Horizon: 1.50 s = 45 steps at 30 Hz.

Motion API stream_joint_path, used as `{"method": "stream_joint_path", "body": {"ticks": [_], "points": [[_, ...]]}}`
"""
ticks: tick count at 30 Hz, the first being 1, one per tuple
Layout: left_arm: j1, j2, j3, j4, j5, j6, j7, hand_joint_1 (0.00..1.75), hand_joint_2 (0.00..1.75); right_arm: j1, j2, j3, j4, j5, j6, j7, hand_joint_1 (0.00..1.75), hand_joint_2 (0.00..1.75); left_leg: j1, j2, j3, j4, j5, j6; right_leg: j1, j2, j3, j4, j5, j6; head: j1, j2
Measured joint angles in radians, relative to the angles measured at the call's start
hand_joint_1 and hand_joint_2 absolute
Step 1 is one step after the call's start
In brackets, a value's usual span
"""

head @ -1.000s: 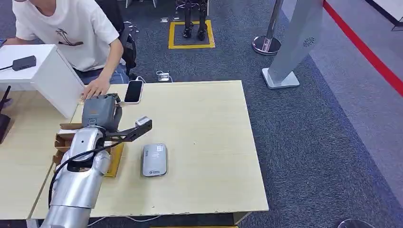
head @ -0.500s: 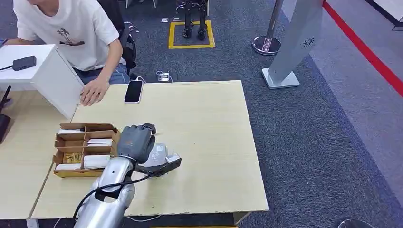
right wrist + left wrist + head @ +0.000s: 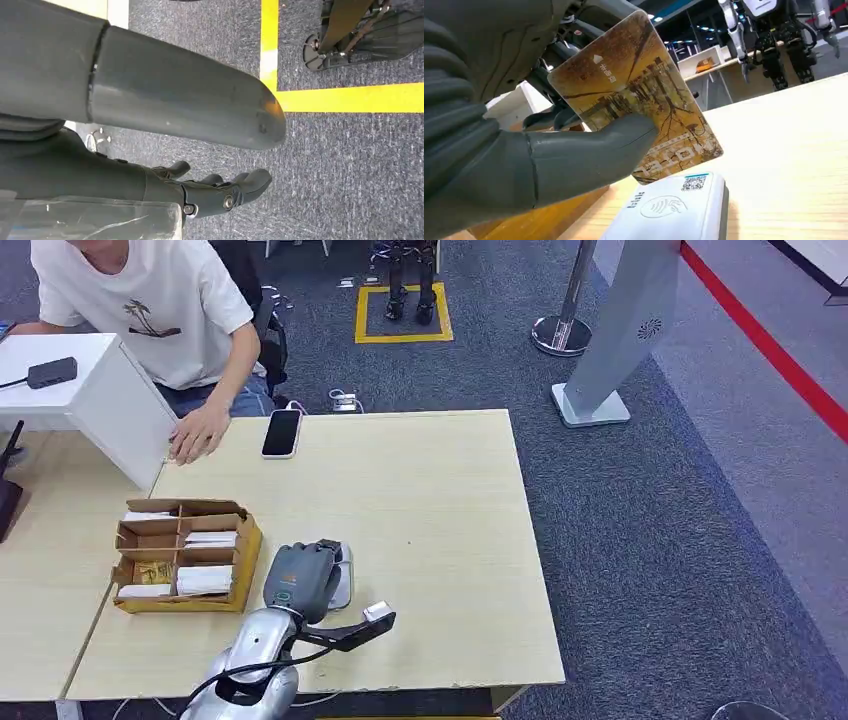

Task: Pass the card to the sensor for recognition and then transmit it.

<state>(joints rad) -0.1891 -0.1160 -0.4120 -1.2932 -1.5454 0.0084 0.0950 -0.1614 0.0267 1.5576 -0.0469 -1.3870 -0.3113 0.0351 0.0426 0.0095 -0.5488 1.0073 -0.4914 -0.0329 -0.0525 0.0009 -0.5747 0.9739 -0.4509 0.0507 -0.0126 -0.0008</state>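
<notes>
The card (image 3: pixel 639 95) looks glossy, printed plastic, pinched by the left hand (image 3: pixel 524 145) of matt grey plastic; the sensor (image 3: pixel 674 210) is smooth white plastic, the worktop (image 3: pixel 440 500) pale matt wood grain, the box (image 3: pixel 180 555) brown cardboard, the floor (image 3: pixel 680 540) rough carpet

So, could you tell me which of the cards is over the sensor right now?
The brown picture card pinched in the left hand, held just above the white sensor. The other cards lie in the cardboard box.
</notes>
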Motion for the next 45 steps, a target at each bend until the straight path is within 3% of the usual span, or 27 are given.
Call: {"method": "stream_joint_path", "body": {"ticks": [4,7,12,20,25,32,37,40,45], "points": [[0.004,0.002,-0.005,-0.003,0.000,-0.013,0.044,1.75,1.75,0.000,0.000,0.000,0.000,-0.008,-0.001,0.000,0.00,0.00,0.000,0.000,0.000,0.000,0.000,0.000,0.000,0.000,0.000,0.000,0.000,0.000,0.000,0.000],[0.006,0.011,-0.018,-0.012,0.000,-0.020,0.131,1.75,1.75,0.000,0.000,0.000,0.000,-0.018,-0.003,0.003,0.00,0.00,0.000,0.000,0.000,0.000,0.000,0.000,0.000,0.000,0.000,0.000,0.000,0.000,0.000,0.000],[0.004,0.060,-0.043,-0.074,0.000,-0.032,0.297,1.75,1.75,0.001,0.000,0.000,0.000,-0.026,-0.005,0.008,0.00,0.00,0.000,0.000,0.000,0.000,0.000,0.000,0.000,0.000,0.000,0.000,0.000,0.000,0.000,0.000],[-0.031,0.156,-0.064,-0.169,0.000,-0.094,0.404,1.75,1.75,0.001,0.000,0.000,0.000,-0.022,-0.004,0.003,0.00,0.00,0.000,0.000,0.000,0.000,0.000,0.000,0.000,0.000,0.000,0.000,0.000,0.000,0.000,0.000],[-0.037,0.179,-0.071,-0.186,0.000,-0.097,0.406,1.75,1.75,0.001,0.001,0.000,0.000,-0.019,-0.004,0.005,0.00,0.00,0.000,0.000,0.000,0.000,0.000,0.000,0.000,0.000,0.000,0.000,0.000,0.000,0.000,0.000],[-0.029,0.179,-0.071,-0.186,0.000,-0.084,0.351,1.75,1.75,0.001,0.001,0.000,0.000,-0.023,-0.004,0.010,0.00,0.00,0.000,0.000,0.000,0.000,0.000,0.000,0.000,0.000,0.000,0.000,0.000,0.000,0.000,0.000],[-0.011,0.154,-0.048,-0.185,0.000,-0.044,0.242,1.75,1.75,0.001,0.001,0.000,0.000,-0.016,-0.002,0.008,0.00,0.00,0.000,0.000,0.000,0.000,0.000,0.000,0.000,0.000,0.000,0.000,0.000,0.000,0.000,0.000],[0.010,0.112,0.004,-0.180,0.000,0.002,0.142,1.75,1.75,0.001,0.001,0.000,0.000,-0.005,0.000,0.006,0.00,0.00,0.000,0.000,0.000,0.000,0.000,0.000,0.000,0.000,0.000,0.000,0.000,0.000,0.000,0.000],[0.028,0.072,0.054,-0.169,0.000,0.016,0.111,1.75,1.75,0.001,0.001,0.000,0.000,0.002,0.000,0.006,0.00,0.00,0.000,0.000,0.000,0.000,0.000,0.000,0.000,0.000,0.000,0.000,0.000,0.000,0.000,0.000]]}}
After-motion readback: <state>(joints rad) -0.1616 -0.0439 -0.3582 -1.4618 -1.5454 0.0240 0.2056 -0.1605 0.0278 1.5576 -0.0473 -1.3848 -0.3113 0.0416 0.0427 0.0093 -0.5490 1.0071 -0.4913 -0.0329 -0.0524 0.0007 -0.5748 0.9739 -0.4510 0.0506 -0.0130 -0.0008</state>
